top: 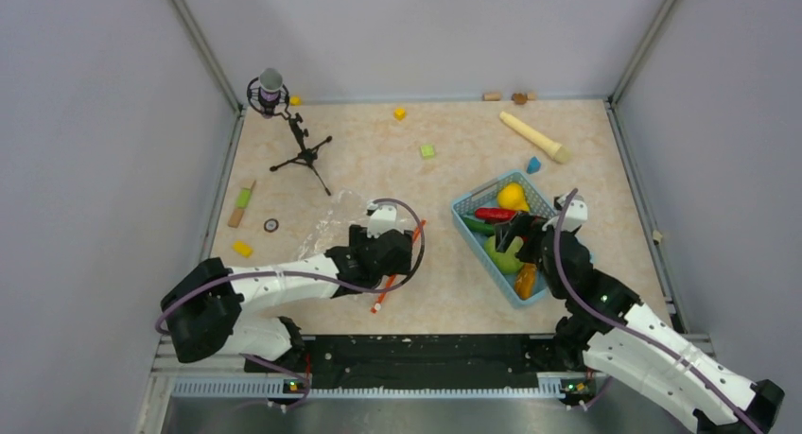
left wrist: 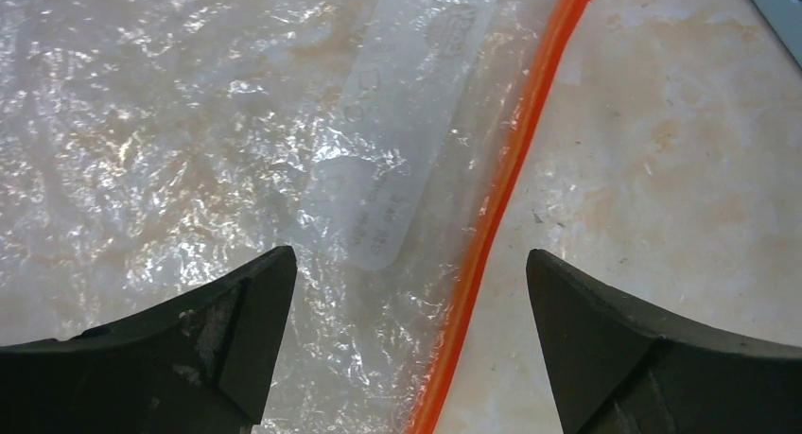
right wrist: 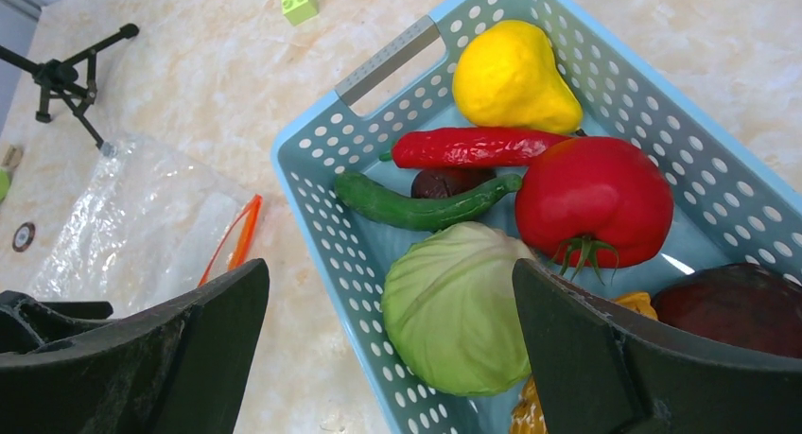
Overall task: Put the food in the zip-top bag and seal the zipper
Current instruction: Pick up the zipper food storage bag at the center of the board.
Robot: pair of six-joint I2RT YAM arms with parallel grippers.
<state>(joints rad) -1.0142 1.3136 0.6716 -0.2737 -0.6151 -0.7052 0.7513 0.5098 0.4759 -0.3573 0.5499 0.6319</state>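
While the left gripper point(top: 386, 254) and the right gripper point(top: 515, 237) both hang with fingers spread and empty, the food lies in the light-blue basket point(top: 482, 190), outside the zip-top bag point(top: 331, 228)
Top view: the left gripper is over the bag's mouth edge, where the orange-red zipper point(top: 382, 299) runs slantwise across the table point(top: 454, 131); the right gripper is above the basket, which holds a yellow lemon point(top: 512, 197) and a red chili point(top: 495, 213). Left wrist view: the parted fingers point(left wrist: 227, 330) straddle crinkly clear plastic and the zipper, grasping nothing; whether they touch the bag I cannot tell. Right wrist view: the released fingers point(right wrist: 189, 349) frame the basket, with a red tomato point(right wrist: 593, 199), a green cucumber point(right wrist: 416, 207), a cabbage point(right wrist: 454, 306) and a dark red piece point(right wrist: 733, 306) inside; the bag lies flat to the basket's left, apart from it
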